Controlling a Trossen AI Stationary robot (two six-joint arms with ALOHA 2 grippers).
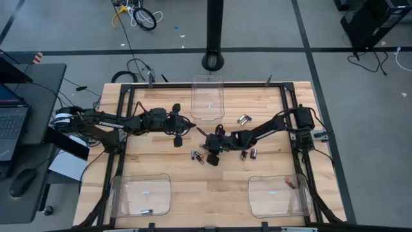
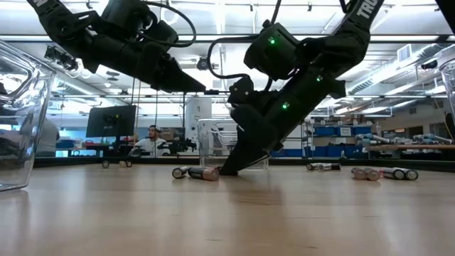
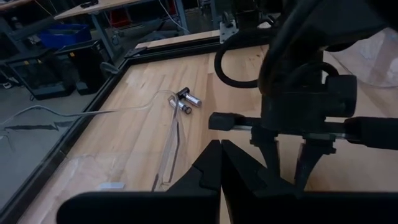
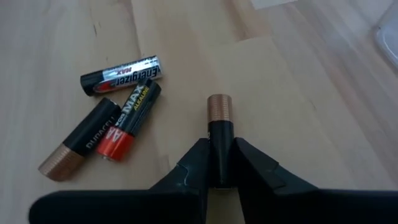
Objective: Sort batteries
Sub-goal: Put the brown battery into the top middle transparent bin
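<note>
I have the right gripper (image 4: 222,163) clamped on a copper-topped battery (image 4: 220,134) at table centre, left gripper (image 1: 177,126) clenched empty nearby; one cell each lies in two near bins (image 1: 140,194), with loose batteries (image 4: 118,121) left to sort

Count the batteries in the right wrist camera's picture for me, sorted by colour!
Black with a copper end: 2, the loose battery and the held battery in the right gripper
Black with a red end: 1, the red-ended battery
Silver and black: 1, the silver battery
Total: 4
</note>
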